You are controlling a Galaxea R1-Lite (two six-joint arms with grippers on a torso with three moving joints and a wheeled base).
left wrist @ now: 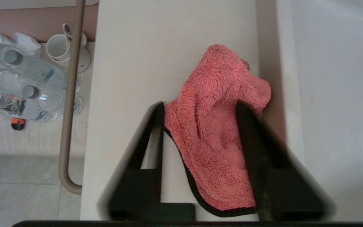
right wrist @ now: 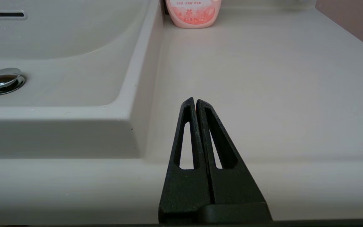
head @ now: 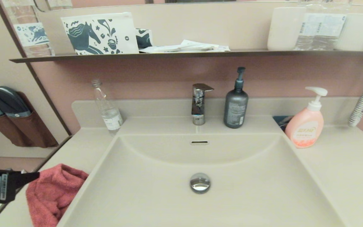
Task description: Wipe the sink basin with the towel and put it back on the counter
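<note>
The coral-pink towel (head: 54, 192) lies crumpled on the counter (head: 83, 148) at the near left, against the rim of the sink basin (head: 238, 189). My left gripper (head: 33, 179) is right at it. In the left wrist view the left gripper (left wrist: 200, 107) is partly open and closing, its fingers on either side of the towel (left wrist: 213, 142), which rests on the counter (left wrist: 137, 63). The basin is bare, with a chrome drain plug (head: 200, 182) and an overflow slot (head: 199, 142). My right gripper (right wrist: 195, 100) is shut and holds nothing, low over the counter (right wrist: 263, 78) right of the basin.
At the basin's back stand a chrome faucet (head: 199, 104), a dark grey pump bottle (head: 235, 105), a pink soap pump bottle (head: 305, 126) and a clear plastic bottle (head: 107, 108). A dark shelf (head: 184, 54) runs above. A rail (left wrist: 69, 94) borders the counter's left edge.
</note>
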